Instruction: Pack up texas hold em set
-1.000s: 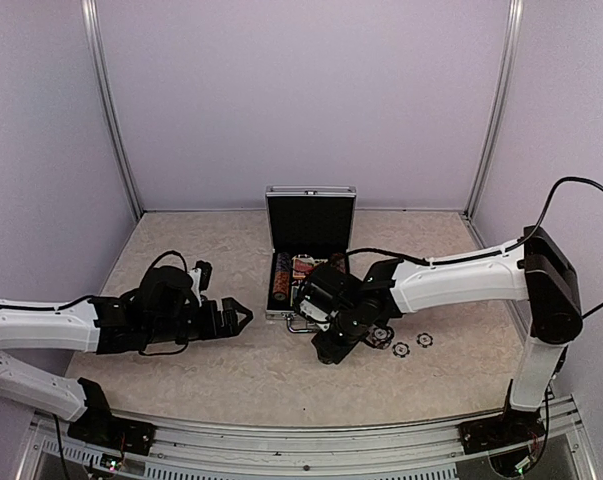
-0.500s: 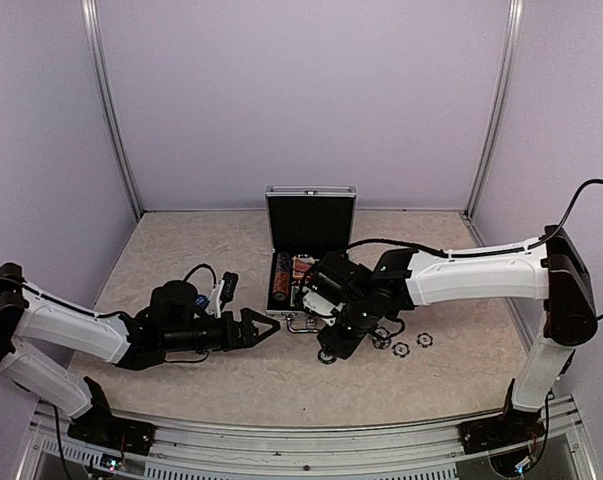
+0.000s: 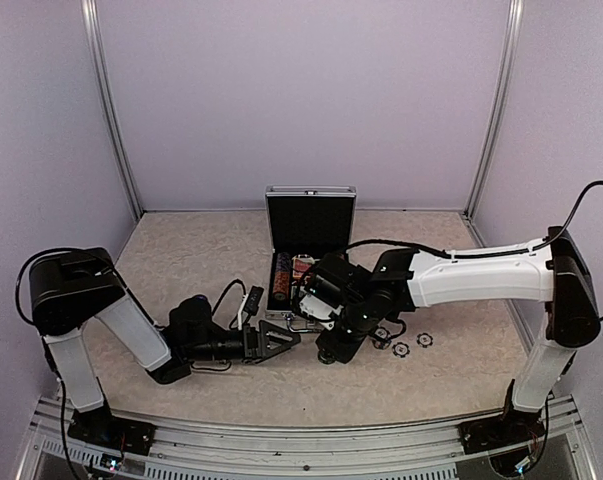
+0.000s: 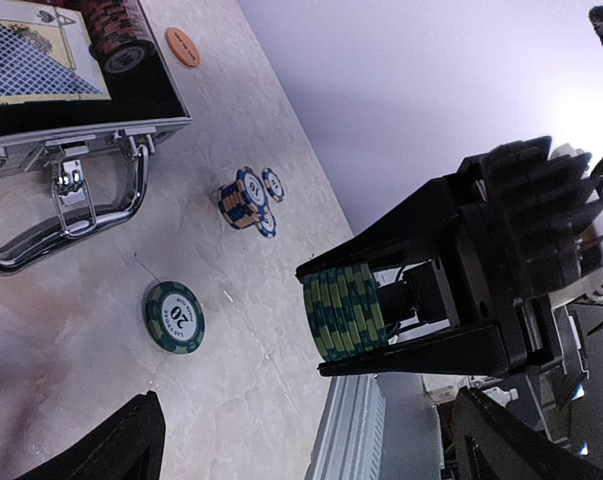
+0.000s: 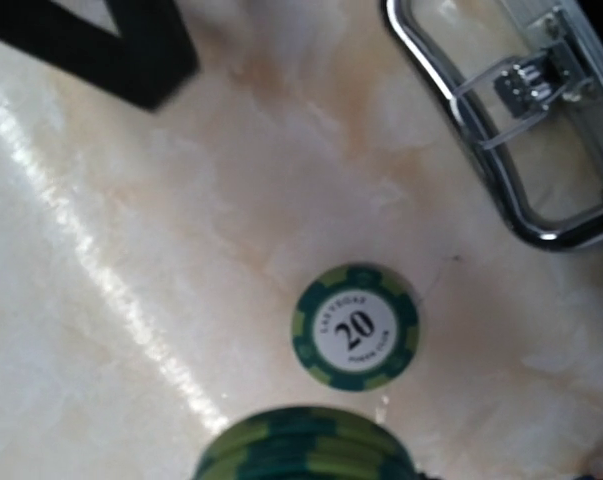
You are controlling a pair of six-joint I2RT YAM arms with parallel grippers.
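The right end effector (image 3: 330, 352) pinched a chip stack (image 4: 345, 312) in front of the case (image 3: 309, 222); it should travel level into the case. The left end effector (image 3: 284, 338) stood spread.

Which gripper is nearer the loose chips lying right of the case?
Right. The right gripper, holding a green chip stack, hovers just left of the loose chips; the open left gripper sits farther left.

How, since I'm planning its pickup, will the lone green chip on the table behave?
The green chip lies flat on the glossy table, so it will probably slide when pushed and offer little edge to grip. Being round, it would likely roll if tipped on edge.
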